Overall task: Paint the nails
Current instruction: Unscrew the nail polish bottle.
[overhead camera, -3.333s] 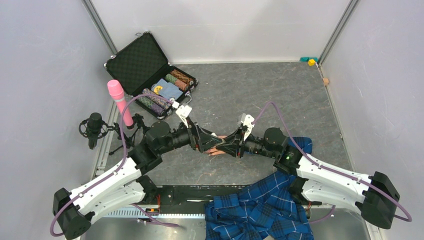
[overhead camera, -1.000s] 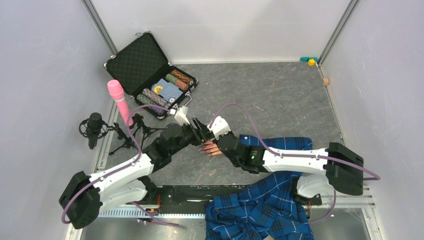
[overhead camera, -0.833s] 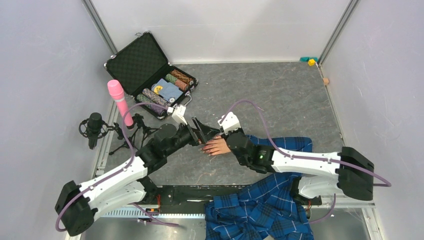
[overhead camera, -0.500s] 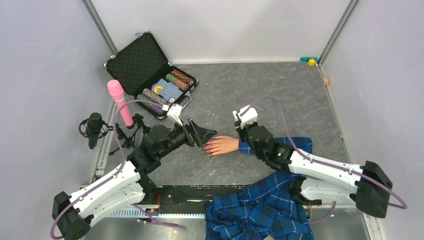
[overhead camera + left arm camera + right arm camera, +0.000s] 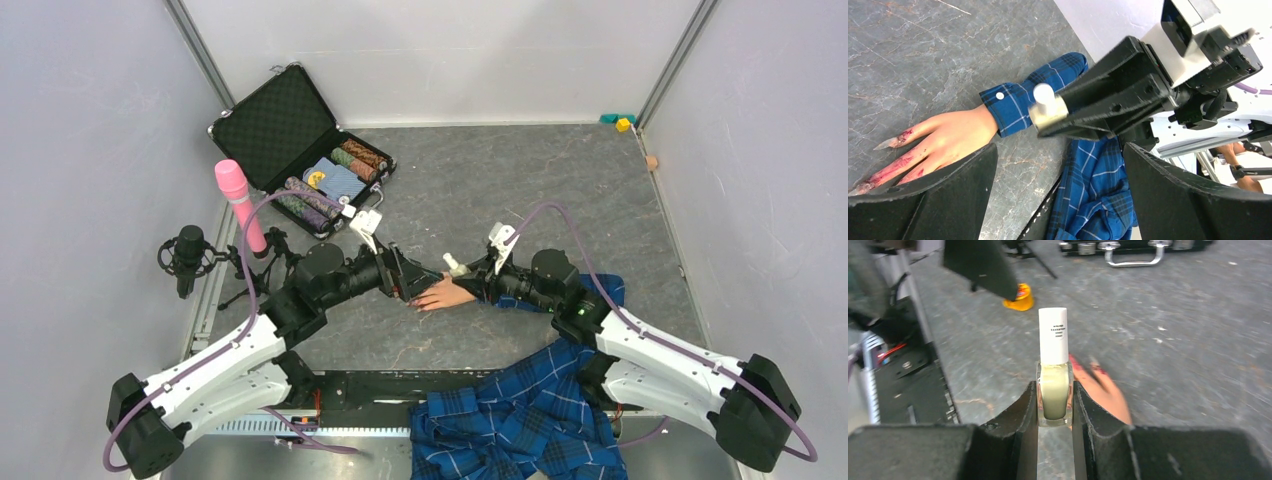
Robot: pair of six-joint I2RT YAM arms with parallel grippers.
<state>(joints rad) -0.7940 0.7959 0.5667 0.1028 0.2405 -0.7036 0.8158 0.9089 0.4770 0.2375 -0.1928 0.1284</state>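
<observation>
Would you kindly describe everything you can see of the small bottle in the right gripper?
The bottle is small, clear and square-sided, glass by its look, holding pale yellow-green liquid. Its tall white cap is on, with print too small to read. The right gripper is shut on its body, cap pointing out past the fingertips. Nothing else touches it; the mannequin hand lies beyond it.

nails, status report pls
Left gripper open, by the nails. Right gripper shut on bottle, cap on. Fingers smeared red, nails pale, hand flat on table. Nothing covers them.
</observation>
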